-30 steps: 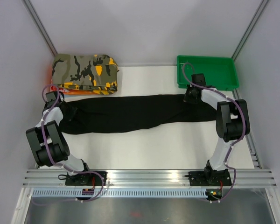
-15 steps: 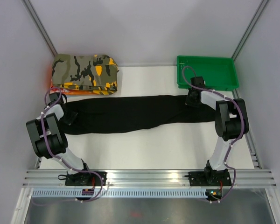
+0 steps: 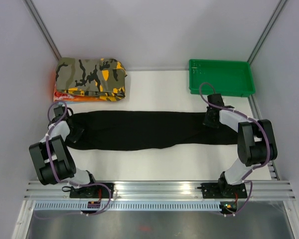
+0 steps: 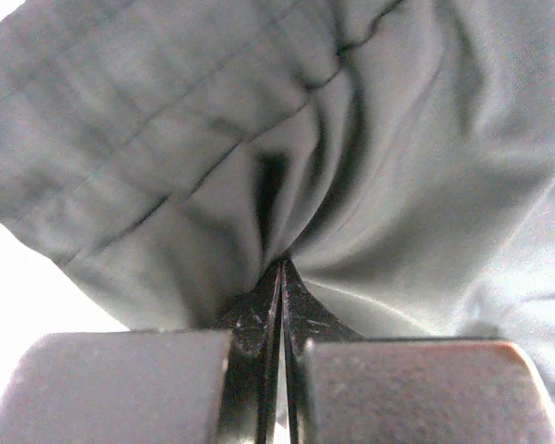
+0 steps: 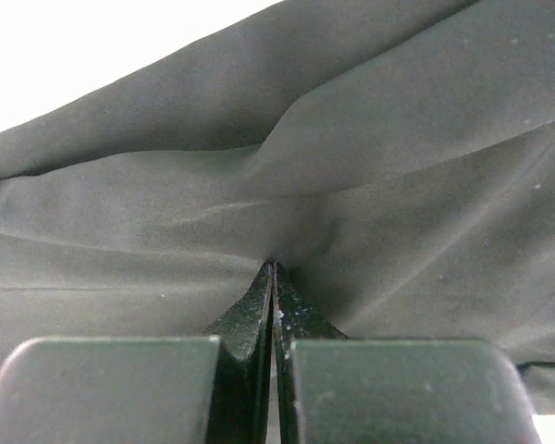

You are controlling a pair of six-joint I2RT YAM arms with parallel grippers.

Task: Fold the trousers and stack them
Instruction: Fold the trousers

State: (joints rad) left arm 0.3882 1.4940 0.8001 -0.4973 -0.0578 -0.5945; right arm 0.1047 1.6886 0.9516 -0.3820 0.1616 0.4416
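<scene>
While the trousers (image 3: 139,130) lie stretched as a long black band from left to right across the middle of the table (image 3: 154,162), we see both ends pinched. Our left gripper (image 4: 279,270) has its fingers pressed tight on a bunched fold at the left end. Our right gripper (image 5: 274,270) is clamped the same way on smoother cloth at the right end. Far left sits a folded camouflage garment (image 3: 91,77) and far right a green tray (image 3: 222,74), both apart from the trousers.

1 pair of black trousers (image 3: 139,130), 1 camouflage garment (image 3: 91,77), 1 green tray (image 3: 222,77), 2 hands: left hand (image 4: 277,276), right hand (image 5: 273,276)
</scene>
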